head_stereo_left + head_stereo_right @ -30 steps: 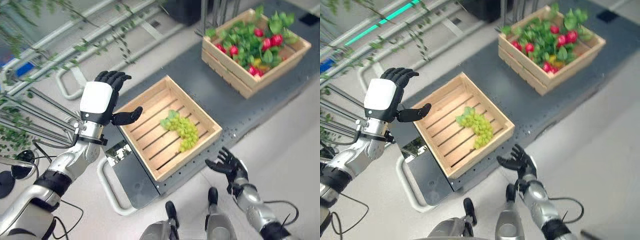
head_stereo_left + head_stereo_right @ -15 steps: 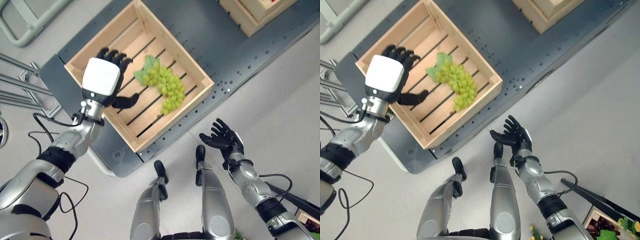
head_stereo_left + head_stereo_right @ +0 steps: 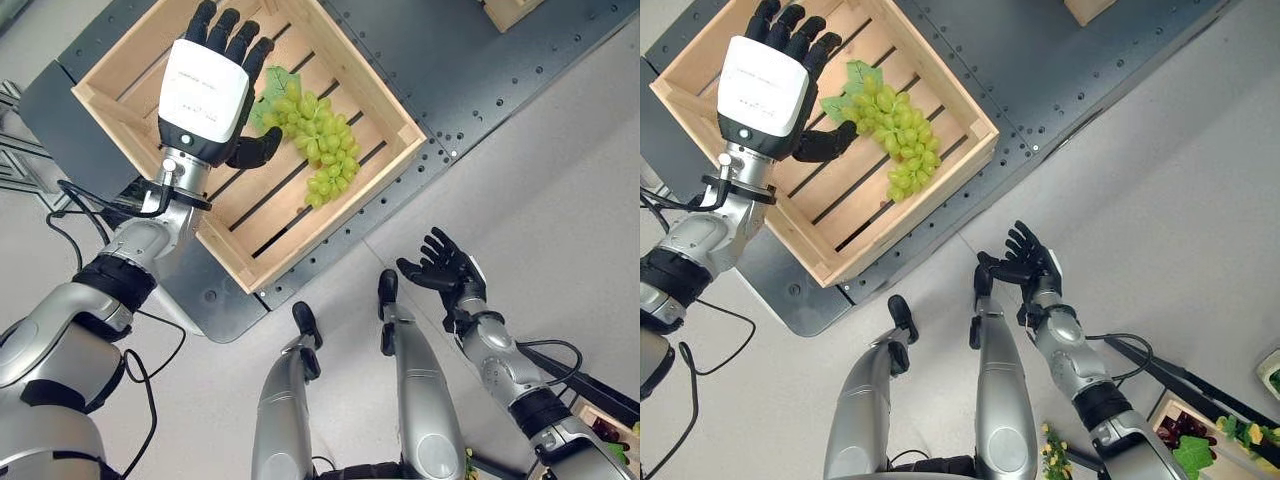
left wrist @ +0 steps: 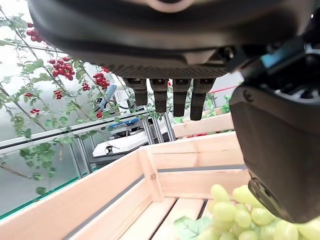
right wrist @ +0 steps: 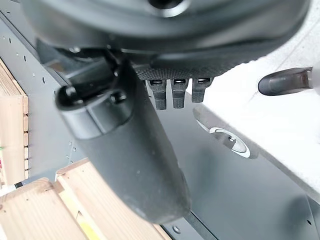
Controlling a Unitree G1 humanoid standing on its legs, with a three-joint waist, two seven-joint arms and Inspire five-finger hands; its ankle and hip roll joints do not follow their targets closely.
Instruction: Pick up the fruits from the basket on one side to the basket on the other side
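Grey floor, dark platform [image 3: 470, 70] on it carrying a slatted wooden crate [image 3: 120, 75]. Left eye view: grapes [image 3: 318, 148] lying inside the crate; left hand [image 3: 208, 90] above them, fingers straight, thumb beside the bunch; right hand [image 3: 446, 272] over the floor, fingers spread. Left wrist view: straight fingers [image 4: 161, 95] above crate wall, grapes below thumb. Right wrist view: fingers [image 5: 173, 93] straight over the platform, holding nothing.
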